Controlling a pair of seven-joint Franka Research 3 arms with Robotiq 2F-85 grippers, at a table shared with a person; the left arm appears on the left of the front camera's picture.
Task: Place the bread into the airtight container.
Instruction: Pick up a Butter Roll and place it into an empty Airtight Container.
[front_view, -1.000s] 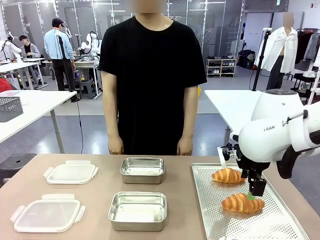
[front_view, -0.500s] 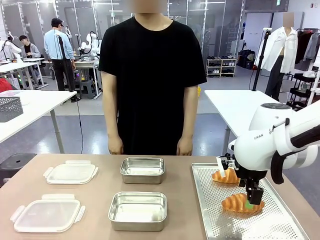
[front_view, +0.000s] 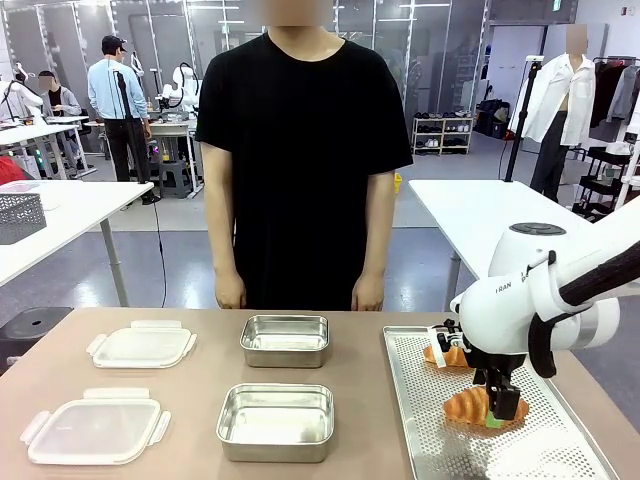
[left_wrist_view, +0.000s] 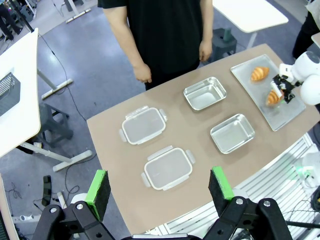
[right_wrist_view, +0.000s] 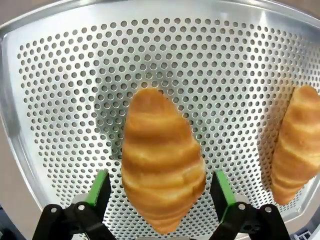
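Observation:
Two croissants lie on the perforated tray (front_view: 440, 445) at the right. My right gripper (front_view: 499, 409) is down over the near croissant (front_view: 466, 405), open, its green pads on either side of it (right_wrist_view: 161, 162) without closing. The far croissant (front_view: 441, 354) lies behind it, seen at the right edge in the right wrist view (right_wrist_view: 298, 145). Two open steel containers stand mid-table, one near (front_view: 275, 421) and one far (front_view: 285, 340). My left gripper (left_wrist_view: 159, 190) hangs open high above the table with nothing between its fingers.
Two clear lids (front_view: 95, 430) (front_view: 141, 346) lie on the left part of the table. A person (front_view: 300, 170) stands at the far edge with both hands hanging down. The tray's raised rim (right_wrist_view: 30, 30) surrounds the croissants.
My right gripper has come down and slightly left onto the near croissant, now straddling it. The croissants, containers and lids have not moved.

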